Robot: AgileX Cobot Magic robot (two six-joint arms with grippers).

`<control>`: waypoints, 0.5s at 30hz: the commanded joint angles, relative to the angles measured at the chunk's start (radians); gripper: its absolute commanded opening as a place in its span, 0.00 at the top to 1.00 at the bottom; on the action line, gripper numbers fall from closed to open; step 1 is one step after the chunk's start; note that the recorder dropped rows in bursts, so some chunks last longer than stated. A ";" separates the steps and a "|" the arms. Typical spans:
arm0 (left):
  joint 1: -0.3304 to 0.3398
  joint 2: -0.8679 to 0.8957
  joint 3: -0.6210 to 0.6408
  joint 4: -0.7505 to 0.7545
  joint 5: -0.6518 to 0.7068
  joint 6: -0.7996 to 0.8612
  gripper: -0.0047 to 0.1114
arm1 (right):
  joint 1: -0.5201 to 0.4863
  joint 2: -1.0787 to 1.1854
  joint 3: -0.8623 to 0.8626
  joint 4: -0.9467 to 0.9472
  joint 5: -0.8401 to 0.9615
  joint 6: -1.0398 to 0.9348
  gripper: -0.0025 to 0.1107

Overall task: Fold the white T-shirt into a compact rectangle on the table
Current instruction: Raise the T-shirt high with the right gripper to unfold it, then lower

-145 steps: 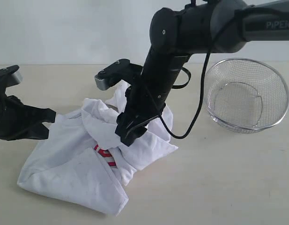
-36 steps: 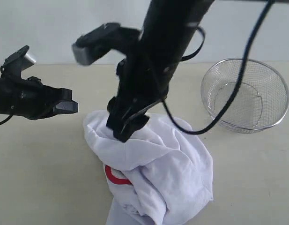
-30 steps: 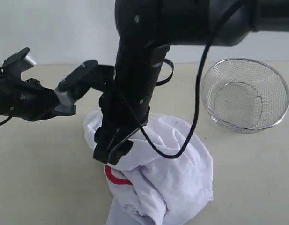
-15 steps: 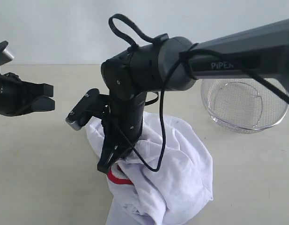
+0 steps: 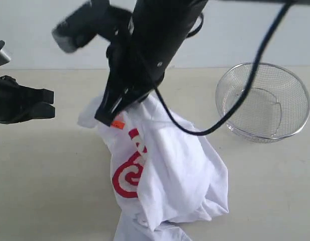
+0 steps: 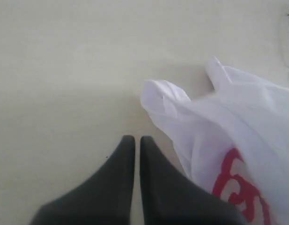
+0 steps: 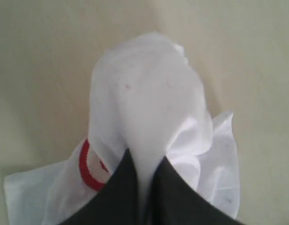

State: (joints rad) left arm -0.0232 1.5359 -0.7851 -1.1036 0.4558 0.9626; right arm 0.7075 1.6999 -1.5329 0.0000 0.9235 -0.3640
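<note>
The white T-shirt (image 5: 170,170) hangs in a crumpled bunch from my right gripper (image 5: 107,116), which is shut on a pinch of its cloth near the orange neck tag (image 5: 118,124). Red lettering (image 5: 127,178) faces the front, and the shirt's lower part rests on the table (image 5: 44,175). In the right wrist view the cloth (image 7: 144,108) runs up between the closed fingers of my right gripper (image 7: 145,161). My left gripper (image 5: 46,103) hovers shut and empty to the left of the shirt; the left wrist view shows this gripper (image 6: 137,139) beside the shirt (image 6: 238,140).
A wire mesh basket (image 5: 265,103) stands on the table at the back right, empty. The right arm (image 5: 155,40) reaches across the middle above the shirt. Bare tabletop lies to the front left and front right of the shirt.
My right gripper has closed on the shirt and lifted it, pulling the cloth up so the neck tag and red lettering now show. The left gripper has stayed at the left.
</note>
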 commanded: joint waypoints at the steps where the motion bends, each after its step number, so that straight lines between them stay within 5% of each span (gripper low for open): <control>1: 0.002 -0.010 -0.004 -0.006 0.007 -0.007 0.92 | 0.014 -0.157 -0.005 0.127 -0.001 -0.123 0.98; 9: 0.002 -0.010 -0.004 -0.006 0.011 -0.007 0.92 | 0.011 -0.362 -0.005 0.129 -0.129 -0.121 0.98; 15: 0.002 -0.010 -0.004 -0.006 0.011 -0.007 0.92 | 0.010 -0.411 -0.001 -0.076 -0.002 0.025 0.98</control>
State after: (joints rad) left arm -0.0232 1.5359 -0.7851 -1.1036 0.4576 0.9626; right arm 0.7204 1.2980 -1.5329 0.0191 0.8764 -0.3873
